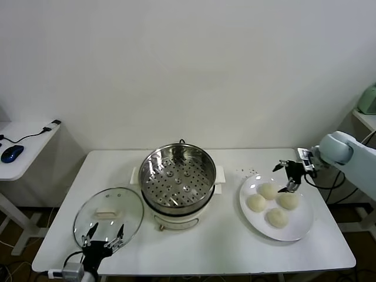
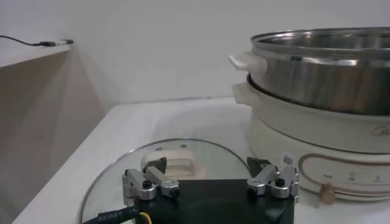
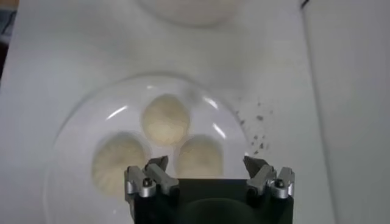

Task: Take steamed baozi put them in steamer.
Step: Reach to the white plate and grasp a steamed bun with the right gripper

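While the round shiny stainless-steel steamer (image 1: 178, 183) stands mid-way across the white tabletop (image 1: 226, 244), bare surface stretches in front of it to the near edge. To the steamer's left lies a round glass lid (image 1: 108, 215); to its right, a flat white plate (image 1: 296, 228) reaches close to the tabletop's right edge. Only the perforated tray shows inside the steamer. Four cream-white domed steamed baozi (image 1: 257, 202) sit clustered on the plate. Right hand (image 1: 291, 174) hovers above the plate's far rim, fingers spread wide, holding nothing. Left hand (image 1: 103, 242) hangs over the lid's near edge, equally wide, empty.
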{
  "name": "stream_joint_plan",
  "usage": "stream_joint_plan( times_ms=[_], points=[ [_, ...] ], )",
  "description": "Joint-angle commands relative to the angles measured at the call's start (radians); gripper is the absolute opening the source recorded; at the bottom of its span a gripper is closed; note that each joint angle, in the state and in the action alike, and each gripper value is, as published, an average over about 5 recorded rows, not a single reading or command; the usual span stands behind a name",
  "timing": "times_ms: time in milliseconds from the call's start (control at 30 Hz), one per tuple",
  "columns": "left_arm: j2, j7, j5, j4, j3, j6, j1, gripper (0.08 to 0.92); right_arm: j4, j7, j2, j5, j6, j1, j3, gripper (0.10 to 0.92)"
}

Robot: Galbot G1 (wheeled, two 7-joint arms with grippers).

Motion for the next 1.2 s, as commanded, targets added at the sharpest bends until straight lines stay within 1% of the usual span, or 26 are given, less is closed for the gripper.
stream_joint_plan(
  times_ms=[33,300,700,767,933,1033,1200],
  points=[
    [0.0,0.001,0.002,0.009,0.002,-0.002,-0.004,0.823,-0.186,-0.088,0.13,-0.02,0.0,0.168,-0.284,0.823],
    [-0.006,0.003,0.006,0.018,0.014,-0.001,-0.011,0.823,-0.271,-0.023,0.235,-0.067,-0.015,0.041,-0.18,0.823],
    [-0.01,0.003,0.012,0.024,0.027,-0.007,-0.008,0.823,-0.352,0.025,0.313,-0.113,-0.019,-0.063,-0.073,0.82],
    [-0.011,0.003,0.013,0.024,0.028,-0.007,-0.008,0.823,-0.363,0.03,0.321,-0.12,-0.019,-0.071,-0.06,0.803],
    [-0.012,0.003,0.018,0.025,0.03,-0.008,-0.008,0.823,-0.371,0.022,0.327,-0.148,-0.022,-0.074,-0.049,0.701],
    [-0.012,0.003,0.019,0.024,0.032,-0.008,-0.007,0.823,-0.359,0.018,0.32,-0.148,-0.026,-0.068,-0.05,0.657],
    [-0.016,0.002,0.022,0.024,0.035,-0.008,-0.007,0.823,-0.317,0.018,0.299,-0.122,-0.034,-0.034,-0.058,0.63]
  ],
)
